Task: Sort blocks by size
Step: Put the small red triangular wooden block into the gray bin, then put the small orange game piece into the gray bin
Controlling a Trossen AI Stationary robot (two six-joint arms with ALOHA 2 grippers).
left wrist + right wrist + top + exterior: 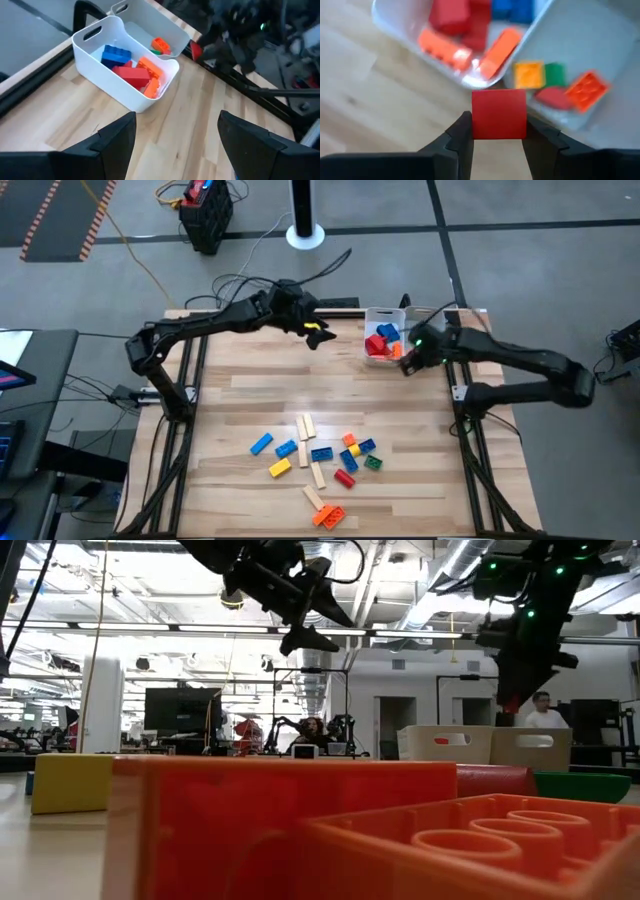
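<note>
My right gripper [497, 135] is shut on a small red block [499, 112] beside two white trays. The nearer tray [125, 85] holds red, blue and orange blocks. The farther tray [167, 30] holds small orange, green and red ones. Many more blocks [320, 465], among them pale wooden bars [305, 428], lie flat on the table's near middle. My left gripper [177, 135] hangs open above the far middle of the table, facing the trays, with nothing between its fingers. A small yellow thing [318, 334] shows at its tip in the high view. My right gripper pinches the small red block by two opposite sides [476, 120] between its two fingers. The fingers slant steeply down. The block is lifted clear, level in the hold, over the table just in front of the trays' rims.
The trays [384, 330] stand at the table's far right, next to the right arm's base. Black frame rails [190, 390] run along the left and right table edges. Bare wood [260, 380] lies between the trays and the loose blocks.
</note>
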